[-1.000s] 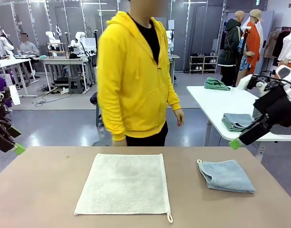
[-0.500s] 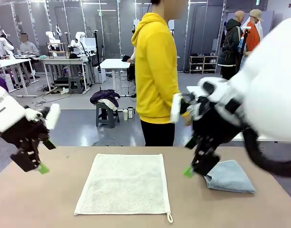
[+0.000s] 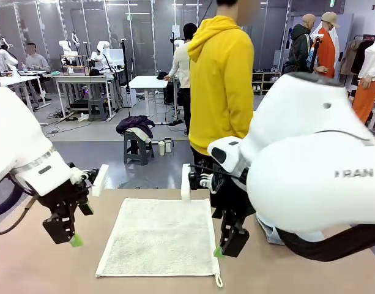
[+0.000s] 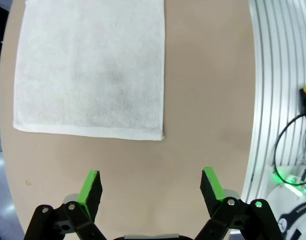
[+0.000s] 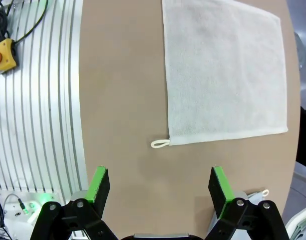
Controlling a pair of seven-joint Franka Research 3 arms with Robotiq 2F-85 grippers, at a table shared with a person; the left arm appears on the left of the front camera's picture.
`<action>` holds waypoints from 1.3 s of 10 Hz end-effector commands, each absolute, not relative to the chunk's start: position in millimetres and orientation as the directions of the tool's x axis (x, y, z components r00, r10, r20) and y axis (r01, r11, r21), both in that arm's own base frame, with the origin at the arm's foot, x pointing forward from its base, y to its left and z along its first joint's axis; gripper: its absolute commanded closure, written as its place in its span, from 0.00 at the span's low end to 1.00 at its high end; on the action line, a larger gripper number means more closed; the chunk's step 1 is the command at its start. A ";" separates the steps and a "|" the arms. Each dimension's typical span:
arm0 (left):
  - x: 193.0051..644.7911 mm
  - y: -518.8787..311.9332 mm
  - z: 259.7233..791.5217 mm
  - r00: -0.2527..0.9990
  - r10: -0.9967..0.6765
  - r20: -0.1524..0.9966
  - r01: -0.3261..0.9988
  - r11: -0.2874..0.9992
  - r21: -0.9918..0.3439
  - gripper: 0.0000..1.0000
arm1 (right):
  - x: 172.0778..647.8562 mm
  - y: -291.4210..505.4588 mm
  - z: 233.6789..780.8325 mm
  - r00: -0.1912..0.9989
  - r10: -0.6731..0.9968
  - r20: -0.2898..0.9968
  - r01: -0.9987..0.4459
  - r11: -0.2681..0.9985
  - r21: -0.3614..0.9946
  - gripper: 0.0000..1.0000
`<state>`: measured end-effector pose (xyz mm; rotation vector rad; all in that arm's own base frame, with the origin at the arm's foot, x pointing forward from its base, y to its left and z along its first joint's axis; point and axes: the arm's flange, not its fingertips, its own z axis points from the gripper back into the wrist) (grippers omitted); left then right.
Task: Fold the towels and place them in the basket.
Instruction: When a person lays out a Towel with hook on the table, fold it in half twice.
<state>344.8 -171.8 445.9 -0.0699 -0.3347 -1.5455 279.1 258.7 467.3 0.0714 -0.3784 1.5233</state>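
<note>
Tan table (image 3: 28, 263), smooth top. At its far edge, person in yellow hoodie (image 3: 227, 86), back turned. Just beyond, second person in white top (image 3: 182, 64), also facing away. On the grey floor behind, small stool (image 3: 137, 150) draped with dark garment (image 3: 133, 124); two pale containers (image 3: 164, 146) just beside it. Farther back, white table (image 3: 147, 81); seated person (image 3: 35, 60) at far left. In the wrist views, ribbed metal panel (image 5: 38, 100) along the table's near edge, with yellow box with red button (image 5: 5, 60), black cable (image 4: 287, 132), green light (image 4: 278, 176).
</note>
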 end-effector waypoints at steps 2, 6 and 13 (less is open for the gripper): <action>309.6 -153.7 412.3 0.005 -0.956 0.295 0.984 0.057 0.169 0.00 | 267.9 238.7 460.5 0.077 0.944 0.321 -0.976 0.137 -0.171 0.00; 347.8 -172.1 442.7 -0.001 -0.965 0.262 0.985 0.043 0.164 0.00 | 281.5 258.8 464.2 0.011 0.958 0.286 -0.981 0.066 -0.182 0.00; 355.0 -193.8 388.8 -0.006 -0.980 0.198 0.997 0.008 0.070 0.00 | 295.7 292.3 403.0 0.055 0.995 0.088 -0.989 0.067 -0.131 0.00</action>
